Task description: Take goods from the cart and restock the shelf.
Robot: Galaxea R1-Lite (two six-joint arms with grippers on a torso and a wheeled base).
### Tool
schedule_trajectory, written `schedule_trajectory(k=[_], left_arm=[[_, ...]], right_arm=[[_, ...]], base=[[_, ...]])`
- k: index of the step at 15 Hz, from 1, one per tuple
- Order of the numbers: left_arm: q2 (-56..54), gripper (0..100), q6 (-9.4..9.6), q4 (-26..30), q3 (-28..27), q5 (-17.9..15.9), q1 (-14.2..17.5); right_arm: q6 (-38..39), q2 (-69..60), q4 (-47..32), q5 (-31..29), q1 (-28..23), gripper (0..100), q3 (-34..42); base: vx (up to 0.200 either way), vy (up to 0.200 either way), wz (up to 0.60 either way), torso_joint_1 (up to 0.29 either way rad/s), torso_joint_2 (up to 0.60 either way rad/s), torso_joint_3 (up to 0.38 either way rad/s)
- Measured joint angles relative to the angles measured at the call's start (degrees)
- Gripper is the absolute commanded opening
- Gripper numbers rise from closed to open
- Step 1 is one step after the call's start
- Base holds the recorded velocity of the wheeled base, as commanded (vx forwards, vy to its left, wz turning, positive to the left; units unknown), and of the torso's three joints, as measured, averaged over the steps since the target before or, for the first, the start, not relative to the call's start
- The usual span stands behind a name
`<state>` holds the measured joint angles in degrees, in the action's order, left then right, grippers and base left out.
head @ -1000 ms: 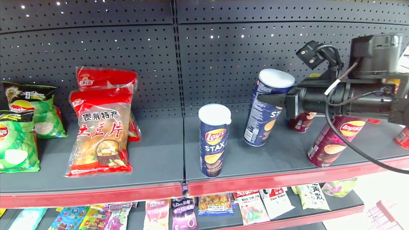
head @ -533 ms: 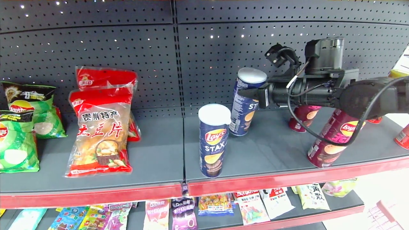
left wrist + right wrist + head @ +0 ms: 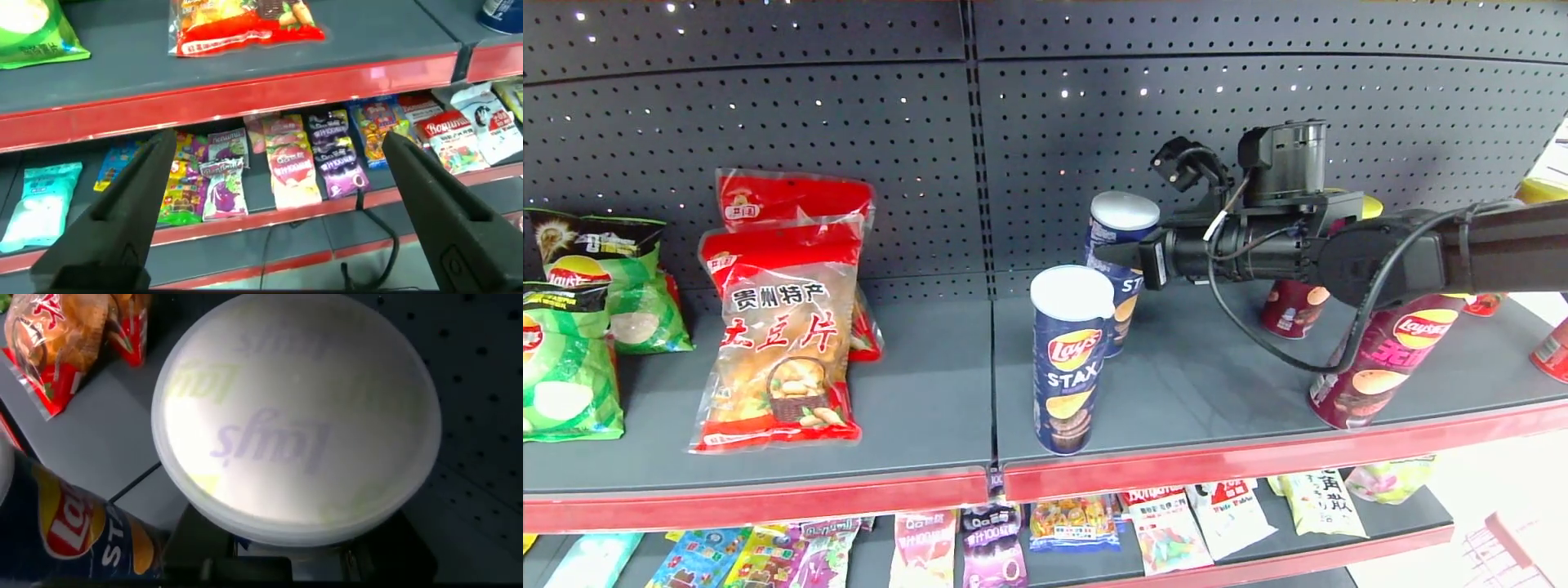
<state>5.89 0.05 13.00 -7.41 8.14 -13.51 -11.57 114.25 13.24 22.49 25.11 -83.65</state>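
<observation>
My right gripper [image 3: 1121, 257] is shut on a blue chip can [image 3: 1125, 224] with a white lid, holding it nearly upright over the grey shelf [image 3: 1217, 392], close to the pegboard back. A second blue can [image 3: 1068, 359] stands in front of it near the shelf's red edge and hides its base. In the right wrist view the held can's lid [image 3: 298, 416] sits right below the camera, with the front can [image 3: 73, 531] beside it. My left gripper [image 3: 278, 204] is open and empty, hanging low in front of the lower shelf of candy bags [image 3: 286, 163].
Red potato-chip bags [image 3: 780, 327] lean at the shelf's left, green chip bags [image 3: 572, 327] farther left. A tilted maroon can [image 3: 1372, 359] and another maroon can [image 3: 1294, 310] stand to the right. Open grey shelf lies between the blue cans and the maroon ones.
My right arm has carried the blue can leftward and deeper into the shelf, from beside the maroon cans to behind the front blue can. The can now stands straighter.
</observation>
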Motion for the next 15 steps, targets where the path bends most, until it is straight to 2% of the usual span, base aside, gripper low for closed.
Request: schedule_trajectory(k=[1,3,4,5,6,8,10,11,15], left_arm=[[-0.1,100,0.09,-1.3,0.3,-0.3,0.0],[-0.2,100,-0.10,-11.7,3.3,-0.9,0.0],[-0.3,100,-0.18,-15.1,5.4,0.1,0.0],[-0.3,100,-0.16,-14.9,6.3,2.1,0.0],[-0.3,100,-0.16,-15.0,6.8,2.8,0.0],[-0.3,100,-0.29,-15.1,7.3,0.4,0.0],[-0.3,100,-0.45,-13.4,7.4,-5.6,0.0],[-0.3,100,-0.29,-12.0,7.4,-6.2,0.0],[-0.3,100,-0.37,-12.3,7.4,-6.3,0.0]], right_arm=[[0.0,0.5,0.0,-0.1,0.2,0,-0.5],[0.0,1.2,0.0,-0.1,0.6,0,-1.0],[0.0,1.5,0.0,-0.1,0.6,0,-1.1],[0.0,1.8,0.0,-0.2,0.6,0,-1.2],[0.0,2.0,0.0,-0.3,0.6,0,-1.3],[-0.1,2.6,0.0,-0.5,0.6,0,-1.7],[-0.1,3.2,0.0,-0.5,0.6,0,-2.6],[-0.1,3.6,0.0,-0.5,0.6,0,-3.3],[-0.1,4.9,0.0,-0.6,0.8,0,-5.2]], base=[[0.000,0.000,0.00,0.000,0.00,0.000],[0.000,0.000,0.00,0.000,0.00,0.000],[0.000,0.000,0.00,0.000,0.00,0.000],[0.000,0.000,0.00,0.000,0.00,0.000],[0.000,0.000,0.00,0.000,0.00,0.000],[0.000,0.000,0.00,0.000,0.00,0.000],[0.000,0.000,0.00,0.000,0.00,0.000],[0.000,0.000,0.00,0.000,0.00,0.000],[0.000,0.000,0.00,0.000,0.00,0.000]])
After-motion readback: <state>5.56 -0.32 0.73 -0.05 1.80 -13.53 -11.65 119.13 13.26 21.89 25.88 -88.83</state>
